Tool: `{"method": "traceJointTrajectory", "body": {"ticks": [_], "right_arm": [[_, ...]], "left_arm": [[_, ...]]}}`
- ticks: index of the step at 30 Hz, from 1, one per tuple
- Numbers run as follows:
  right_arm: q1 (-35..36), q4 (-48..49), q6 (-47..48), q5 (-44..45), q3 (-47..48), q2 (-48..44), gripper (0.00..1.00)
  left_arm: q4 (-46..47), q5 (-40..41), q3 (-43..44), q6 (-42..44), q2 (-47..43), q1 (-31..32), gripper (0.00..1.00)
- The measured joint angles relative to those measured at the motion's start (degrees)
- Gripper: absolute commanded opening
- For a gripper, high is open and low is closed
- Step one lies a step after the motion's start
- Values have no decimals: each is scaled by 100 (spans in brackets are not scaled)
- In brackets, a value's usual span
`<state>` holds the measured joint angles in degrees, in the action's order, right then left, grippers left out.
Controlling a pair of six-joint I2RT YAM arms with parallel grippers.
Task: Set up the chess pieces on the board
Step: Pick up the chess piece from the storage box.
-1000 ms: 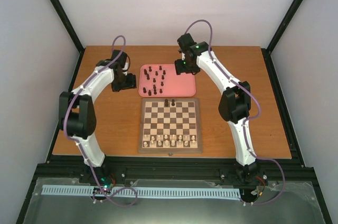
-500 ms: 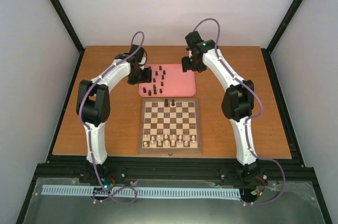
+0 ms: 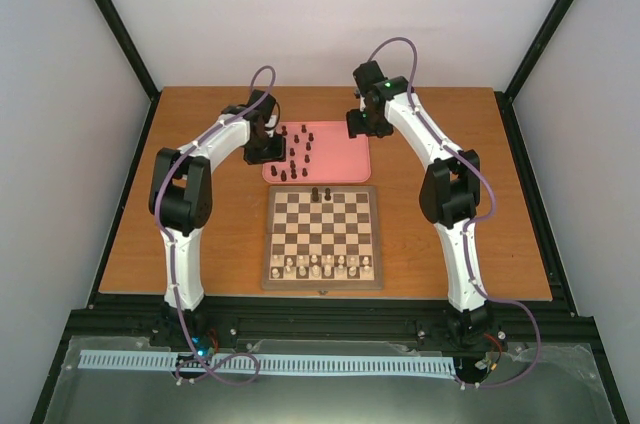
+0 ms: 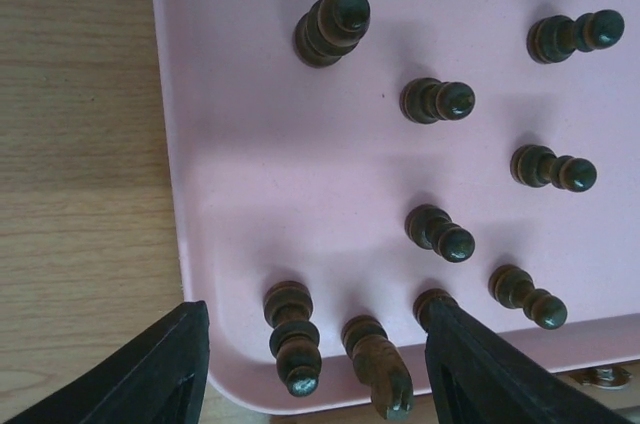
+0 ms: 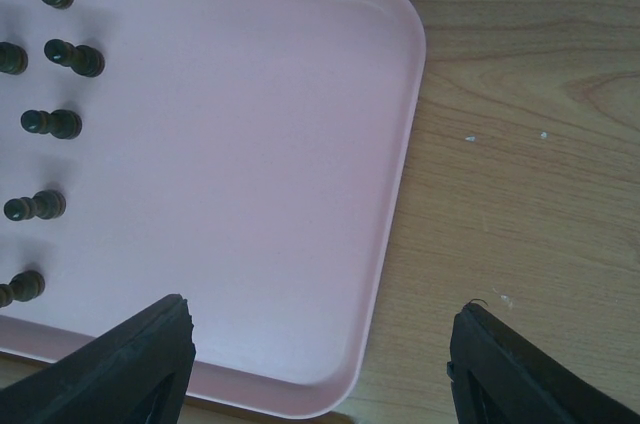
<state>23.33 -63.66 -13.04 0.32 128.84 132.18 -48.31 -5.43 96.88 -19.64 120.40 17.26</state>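
Well, left end effector (image 4: 315,329): spread, empty, above pink tray (image 3: 340,159), left side.
Right end effector (image 5: 320,309): spread, empty, above tray's right edge.

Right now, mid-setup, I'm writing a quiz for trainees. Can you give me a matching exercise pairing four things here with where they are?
Things:
1. left gripper
2. right gripper
3. pale pieces
4. two lone dark pieces

Places:
A. near edge of the board
B. over the bare right corner of the pink tray
C. far edge of the board
D. over the tray's left edge, above other dark pieces

Pairs: 1-D, 2-B, 3-A, 4-C
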Motion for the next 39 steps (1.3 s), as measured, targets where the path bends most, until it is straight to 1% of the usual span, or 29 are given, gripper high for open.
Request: {"method": "traceJointTrajectory", "body": {"ticks": [5,8,11,13,14,23,26,30,36,39], "right_arm": [[-15,0,17,-17,-11,0,70],[-26,2,17,-35,-33,0,70],[-48,2,17,-46,-83,0,70],[-72,4,17,-61,-129,0,70],[-83,4,17,-63,-153,0,70],[-118,4,17,-83,-184,0,70],[-120,2,17,-81,-184,0,70],[-120,2,17,-81,-184,0,70],[-122,2,15,-81,-184,0,70],[-122,2,15,-81,-184,0,70]], "left_arm": [[39,31,0,-26,70,0,55],[39,61,0,-55,170,0,47],[48,101,-9,-107,247,0,46],[50,116,-9,-118,289,0,40],[50,118,-9,-129,304,0,38],[46,144,-24,-155,341,0,36],[33,146,-101,-155,341,0,32],[7,157,-245,-149,308,0,32],[-24,160,-275,-138,267,0,27],[-24,153,-275,-131,264,0,16]]}}
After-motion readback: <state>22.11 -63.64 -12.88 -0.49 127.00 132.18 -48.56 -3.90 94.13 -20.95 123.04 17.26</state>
